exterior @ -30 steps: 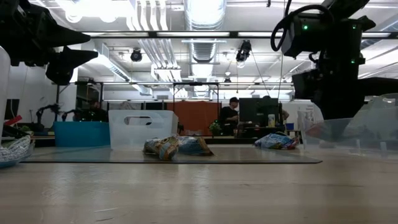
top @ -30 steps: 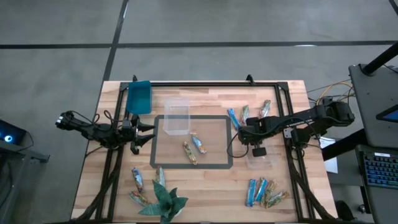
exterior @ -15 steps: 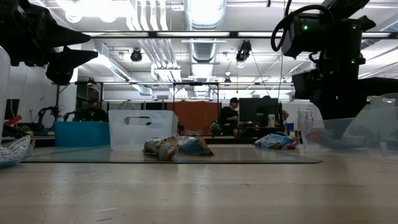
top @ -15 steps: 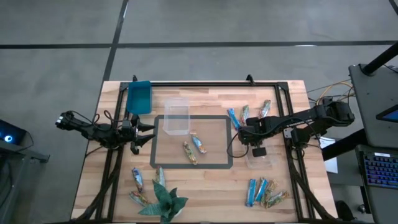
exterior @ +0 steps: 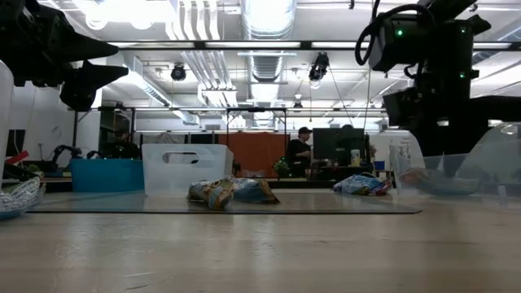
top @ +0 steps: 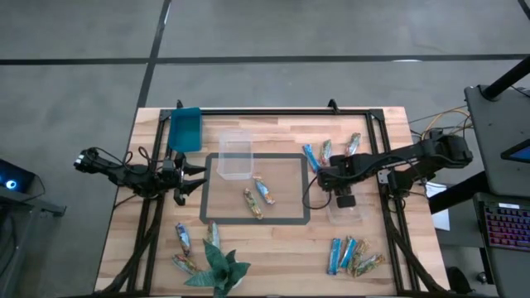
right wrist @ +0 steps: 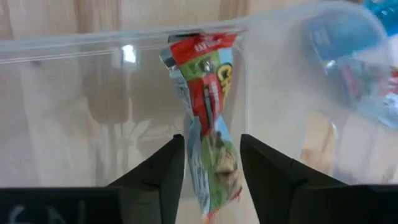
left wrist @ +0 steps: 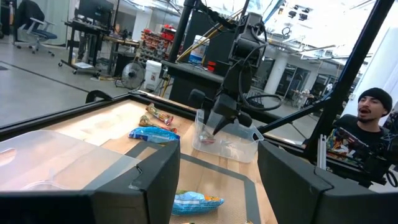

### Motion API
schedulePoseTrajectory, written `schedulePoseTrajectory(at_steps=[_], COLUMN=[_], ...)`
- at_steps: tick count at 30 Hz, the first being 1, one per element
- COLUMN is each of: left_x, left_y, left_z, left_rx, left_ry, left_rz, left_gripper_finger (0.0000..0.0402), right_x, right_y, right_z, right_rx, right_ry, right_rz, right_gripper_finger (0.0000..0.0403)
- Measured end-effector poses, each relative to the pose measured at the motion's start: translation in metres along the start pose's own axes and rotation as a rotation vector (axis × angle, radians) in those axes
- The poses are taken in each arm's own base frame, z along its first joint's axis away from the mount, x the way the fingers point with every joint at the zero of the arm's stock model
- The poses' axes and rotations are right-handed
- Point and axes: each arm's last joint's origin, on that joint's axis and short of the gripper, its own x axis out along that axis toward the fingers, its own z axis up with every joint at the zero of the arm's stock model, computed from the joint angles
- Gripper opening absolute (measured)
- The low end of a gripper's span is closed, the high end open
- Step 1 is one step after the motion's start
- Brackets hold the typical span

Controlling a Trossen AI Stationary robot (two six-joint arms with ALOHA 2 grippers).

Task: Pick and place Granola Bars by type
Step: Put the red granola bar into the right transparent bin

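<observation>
Right gripper over a clear tub, bar below its parted fingers

High view: right gripper (top: 346, 199) hangs over the clear tub (top: 348, 212) near the table's right edge; left gripper (top: 189, 180), fingers spread and empty, waits near the left edge. Right wrist view: a red-and-green granola bar (right wrist: 208, 124) sits below the parted fingers, not gripped.

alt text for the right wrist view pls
A granola bar in a red and green wrapper lies loose below the right gripper's parted dark jaws, inside a clear plastic tub on the wooden table. A blurred blue wrapper shows beyond the tub's wall.
</observation>
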Motion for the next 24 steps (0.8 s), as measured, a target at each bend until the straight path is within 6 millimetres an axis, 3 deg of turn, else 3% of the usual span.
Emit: schedulePoseTrajectory(at_steps=[10, 19, 24], left_x=[0.0, 0.0, 0.0], left_y=[0.0, 0.0, 0.0], left_z=[0.0, 0.0, 0.0], left_rx=[0.0, 0.0, 0.0], left_ry=[0.0, 0.0, 0.0], left_rz=[0.0, 0.0, 0.0], left_gripper_finger=[0.0197, 0.0197, 0.0197], right_x=[-0.043, -0.092, -0.112], right_y=[-0.006, -0.015, -0.02], right_z=[0.002, 0.013, 0.007], right_rx=[0.188, 0.541, 0.806], right_ry=[0.006, -0.145, -0.262], right_rz=[0.002, -0.05, -0.067], right_gripper_finger=[0.0184, 0.0217, 0.023])
